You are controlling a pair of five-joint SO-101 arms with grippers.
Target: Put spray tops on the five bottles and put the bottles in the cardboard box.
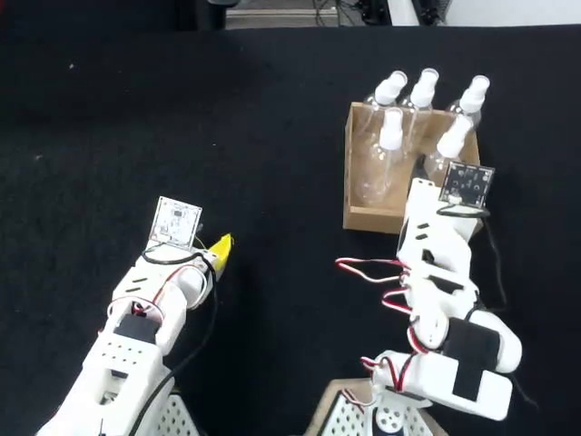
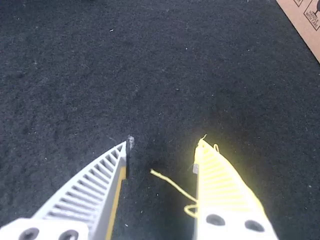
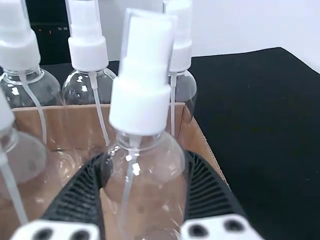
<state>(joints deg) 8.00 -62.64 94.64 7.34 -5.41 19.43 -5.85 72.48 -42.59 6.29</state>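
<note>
nearly finished, by the look of it: all five bottles wear white spray tops and stand inside the cardboard box (image 1: 349, 173) at the far right of the desk (image 1: 227, 136). the right gripper (image 3: 146, 167) is clenched on the last bottle (image 3: 142, 140), its black jaws pressed against the clear body on both sides, in the box corner nearest that arm. the other four bottles (image 1: 408, 100) stand close beside and behind it. whether the held bottle's base already rests on the box floor is hidden.

the left gripper (image 2: 162, 145) is released, jaws spread over bare desk well apart from the box, grasping nothing.

the risk lies in letting go. if the base hangs above the floor, or the bottle sits tilted, opening the jaws could drop it crooked so it leans on its neighbours or topples them, since empty bottles with tall tops tip easily. spreading wide in that tight corner could shove the box wall or the bottle beside it. pulling back carelessly could catch a jaw on the spray top and drag the bottle out again.
</note>
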